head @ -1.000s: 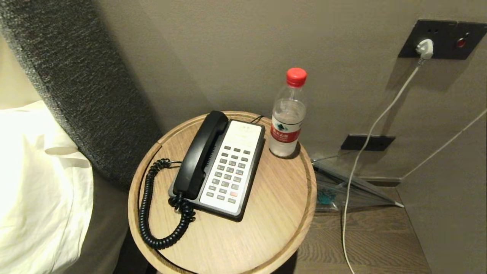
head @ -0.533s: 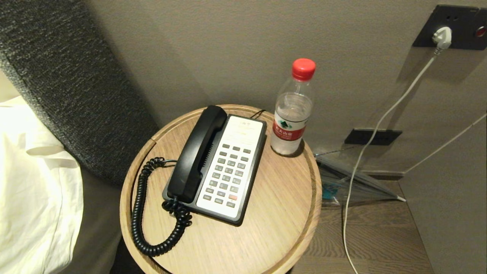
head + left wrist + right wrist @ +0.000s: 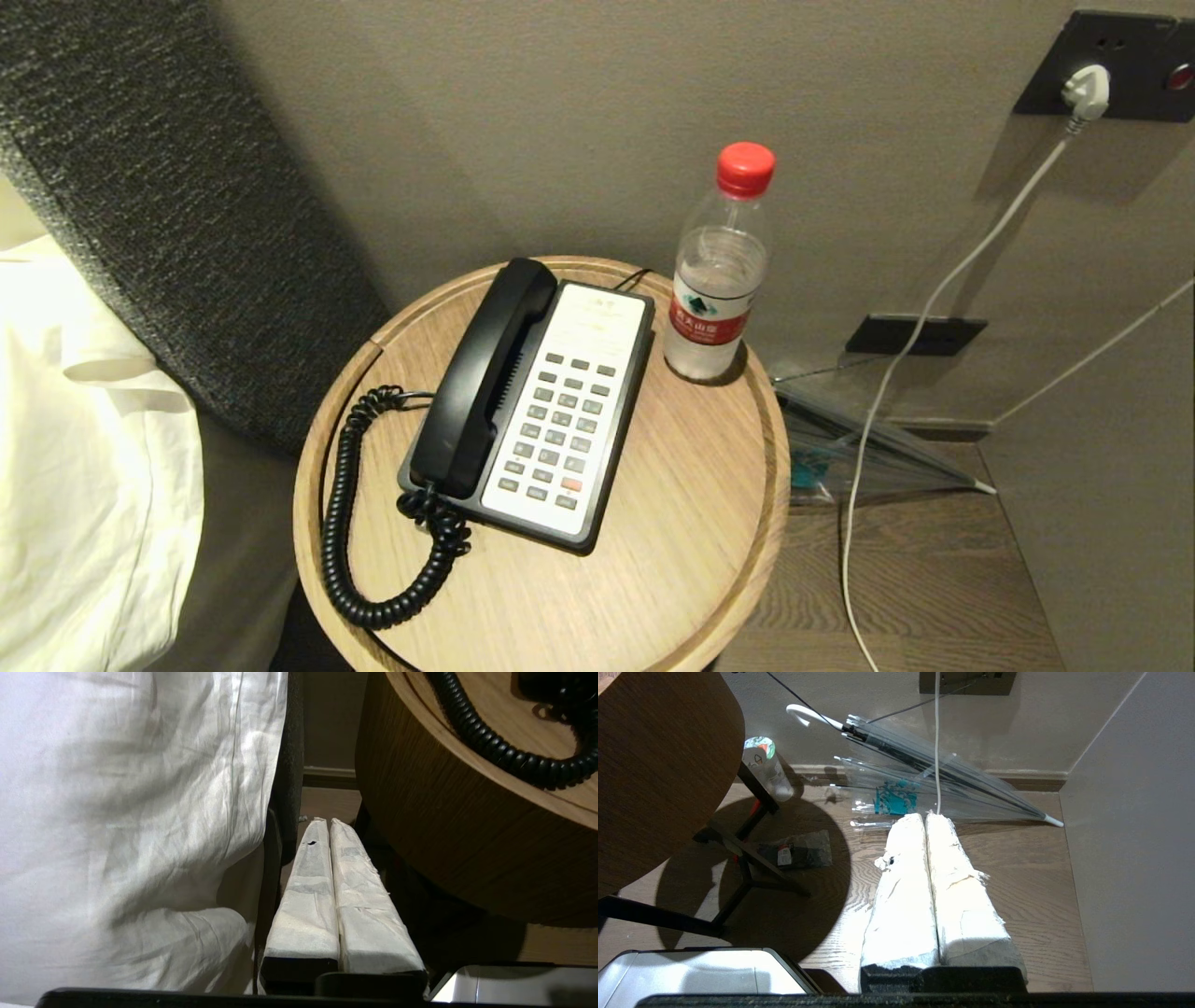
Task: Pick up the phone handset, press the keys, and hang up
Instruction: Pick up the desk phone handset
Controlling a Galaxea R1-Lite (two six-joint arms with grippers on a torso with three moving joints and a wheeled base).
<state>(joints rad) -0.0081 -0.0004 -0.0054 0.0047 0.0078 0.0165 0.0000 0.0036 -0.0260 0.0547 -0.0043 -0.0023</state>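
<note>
The black phone handset point(image 3: 485, 378) rests in its cradle on the left side of the phone base, its coiled cord point(image 3: 359, 523) looping over the round wooden table point(image 3: 681, 523). The grey keys point(image 3: 557, 427), with one red button, sit in the white faceplate. Neither gripper shows in the head view. My left gripper point(image 3: 327, 821) hangs shut and empty below the table's rim, between the table and white bedding; the cord point(image 3: 495, 746) lies above it. My right gripper point(image 3: 924, 815) is shut and empty over the wooden floor, right of the table's legs.
A red-capped water bottle point(image 3: 714, 271) stands on the table to the right of the phone. A grey headboard point(image 3: 159, 205) and white bedding point(image 3: 84, 467) are to the left. A clear umbrella point(image 3: 934, 774), a white cable point(image 3: 896, 373) and a bottle point(image 3: 768, 767) occupy the floor on the right.
The whole head view has shifted: the table and phone sit slightly lower-left and closer than a second ago, so the camera moved. Nothing on the table has moved.
</note>
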